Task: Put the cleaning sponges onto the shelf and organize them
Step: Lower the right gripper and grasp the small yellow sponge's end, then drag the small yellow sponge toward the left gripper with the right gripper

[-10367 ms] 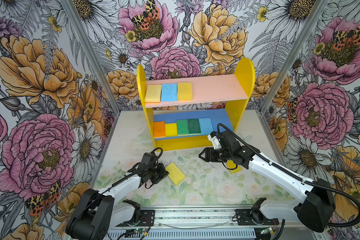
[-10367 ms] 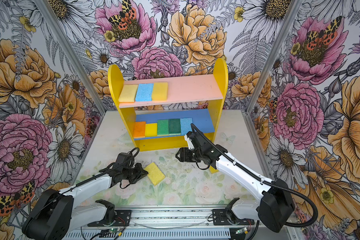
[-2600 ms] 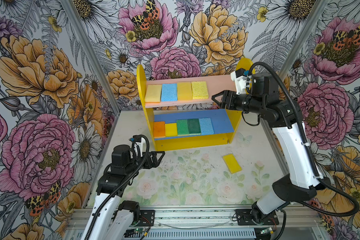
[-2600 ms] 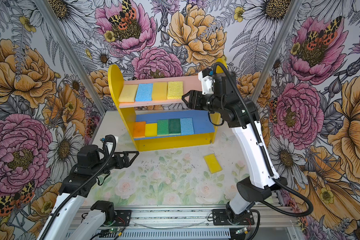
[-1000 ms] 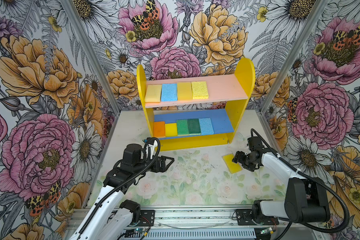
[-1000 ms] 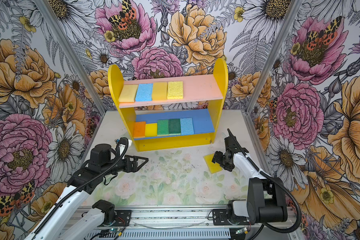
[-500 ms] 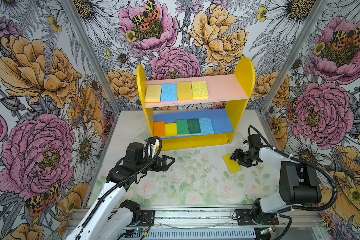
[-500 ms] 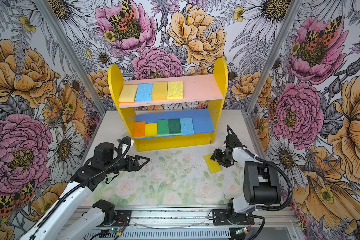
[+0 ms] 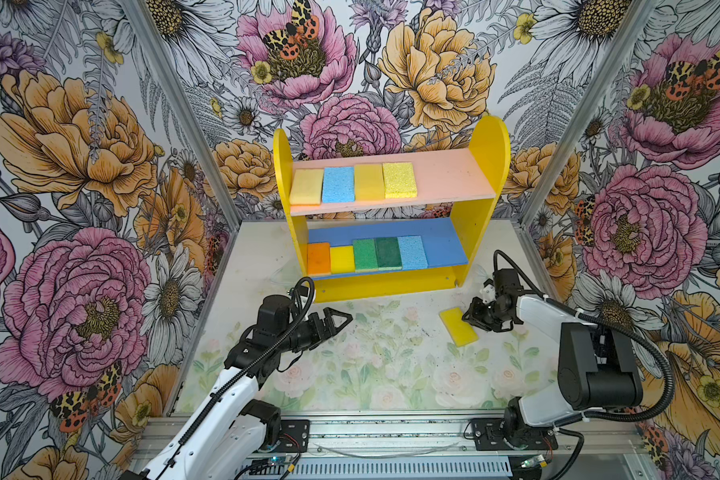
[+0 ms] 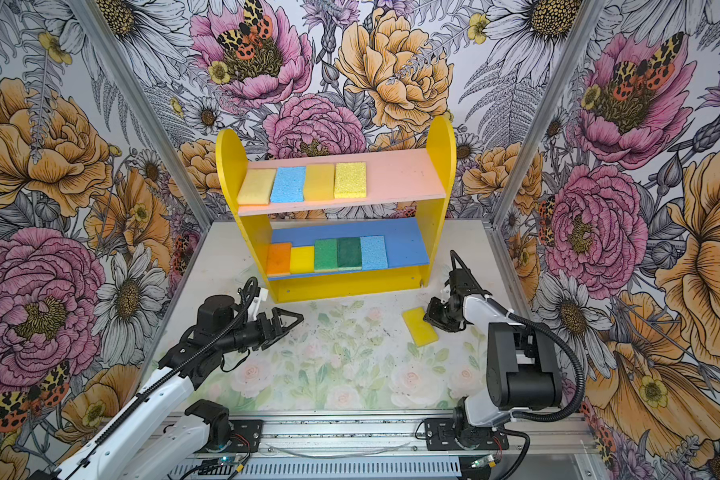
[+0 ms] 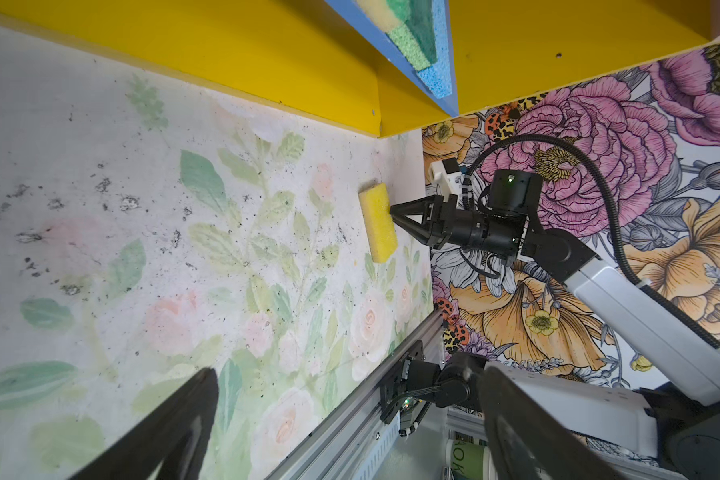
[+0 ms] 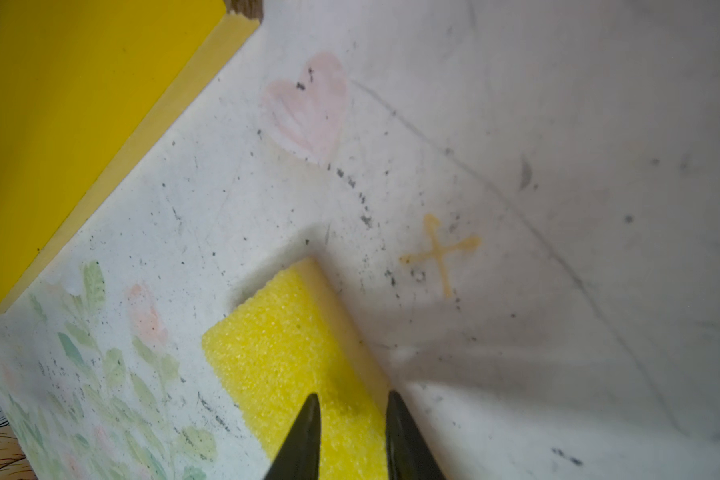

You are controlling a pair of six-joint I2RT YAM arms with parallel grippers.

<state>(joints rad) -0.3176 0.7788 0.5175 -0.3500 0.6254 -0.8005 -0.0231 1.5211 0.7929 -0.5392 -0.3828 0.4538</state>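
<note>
- The last loose yellow sponge (image 9: pixel 457 328) lies flat on the counter (image 9: pixel 371 374), in front of the right end of the shelf (image 9: pixel 489 145) and apart from it. Four sponges (image 9: pixel 352 185) are lined up on the pink board (image 9: pixel 449 174) and five sponges (image 9: pixel 366 255) on the blue board (image 9: pixel 443 245).
- The right gripper (image 12: pixel 353 397) is set low at the sponge's long edge on the side away from the left arm. Its jaws stand narrow, with one finger over the top face and the other at the side. Whether a firm hold has been made cannot be told.
- Only a thin strip along the edge seems to be caught. The soft foam could be squashed and pulled out of the jaws once it is raised, and the sponge would be dropped.
- If the outer finger is pressed against the counter and not got under the foam, the sponge could be shoved sideways rather than picked up.
- Held by one edge, the sponge may droop. Its free end could then be caught on a board's front edge or on the yellow side panel.
- The bare space on each board lies just beside a finished row. A careless set-down could knock the neighbouring sponge out of line.
- The left gripper (image 9: pixel 341 324) is spread wide and empty over the counter before the shelf's left half. A clash is judged likely only if both arms are sent toward the middle.
</note>
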